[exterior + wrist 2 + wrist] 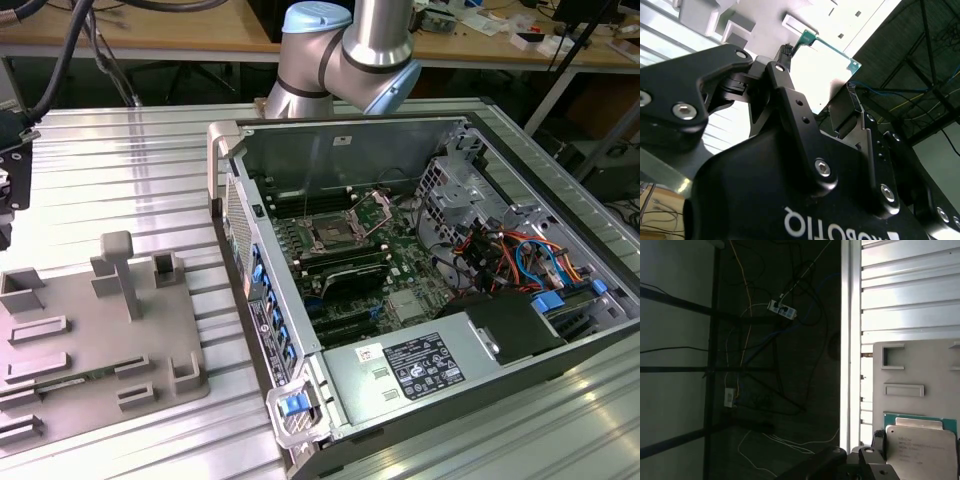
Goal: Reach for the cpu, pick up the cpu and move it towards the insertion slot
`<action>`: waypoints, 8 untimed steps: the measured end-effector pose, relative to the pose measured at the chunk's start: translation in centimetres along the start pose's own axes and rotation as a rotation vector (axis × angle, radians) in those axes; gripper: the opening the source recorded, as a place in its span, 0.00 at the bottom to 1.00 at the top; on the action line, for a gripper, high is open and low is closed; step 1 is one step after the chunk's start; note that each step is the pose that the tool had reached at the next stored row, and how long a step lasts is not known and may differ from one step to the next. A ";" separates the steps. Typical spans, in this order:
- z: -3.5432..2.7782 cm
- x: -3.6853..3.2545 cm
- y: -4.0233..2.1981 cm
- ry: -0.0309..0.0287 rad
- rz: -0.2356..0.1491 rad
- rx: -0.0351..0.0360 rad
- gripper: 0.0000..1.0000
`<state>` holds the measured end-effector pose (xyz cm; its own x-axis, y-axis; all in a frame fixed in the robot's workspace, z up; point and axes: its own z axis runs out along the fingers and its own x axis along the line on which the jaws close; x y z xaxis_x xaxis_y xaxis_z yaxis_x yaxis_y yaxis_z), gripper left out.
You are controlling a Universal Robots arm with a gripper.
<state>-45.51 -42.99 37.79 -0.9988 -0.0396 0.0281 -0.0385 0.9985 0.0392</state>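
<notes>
Step 1, reach, done. Gripper half open, loaded; cpu held between fingers, lower right of first wrist view. Judged: grasp is by its edges.

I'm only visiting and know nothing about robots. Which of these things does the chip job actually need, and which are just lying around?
Part of the job:
- the chip
- the socket in the green board
- the gripper, close to the chip

Just lying about:
- the coloured cables in the computer case
- the power strip on the floor
</notes>
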 end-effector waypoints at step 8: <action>-1.71 -0.43 0.05 0.0022 0.000 -0.0001 0.55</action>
<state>-45.04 -42.99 39.49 -0.9988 -0.0396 0.0303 -0.0384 0.9985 0.0394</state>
